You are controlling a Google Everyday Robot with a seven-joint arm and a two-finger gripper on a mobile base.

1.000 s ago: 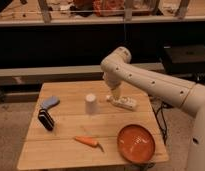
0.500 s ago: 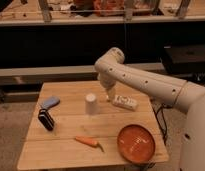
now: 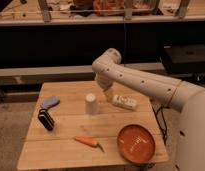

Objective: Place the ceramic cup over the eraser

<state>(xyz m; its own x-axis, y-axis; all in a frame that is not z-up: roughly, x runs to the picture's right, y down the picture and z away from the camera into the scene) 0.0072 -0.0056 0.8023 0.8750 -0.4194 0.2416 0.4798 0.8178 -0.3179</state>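
Note:
The small white ceramic cup (image 3: 91, 104) stands upright near the middle of the wooden table (image 3: 66, 155). The eraser, a black block (image 3: 46, 120), stands on edge near the table's left side, well left of the cup. My gripper (image 3: 108, 95) hangs from the white arm just right of the cup, well above its rim height, between the cup and a white labelled bottle (image 3: 124, 102). The cup is not held.
A blue oblong object (image 3: 49, 102) lies just behind the eraser. A carrot (image 3: 88, 142) lies at the front middle. An orange plate (image 3: 136, 143) sits at the front right corner. A dark shelf stands behind the table.
The arm has swung left from above the bottle, bringing the gripper close to the cup's right side. The objects on the table have not moved.

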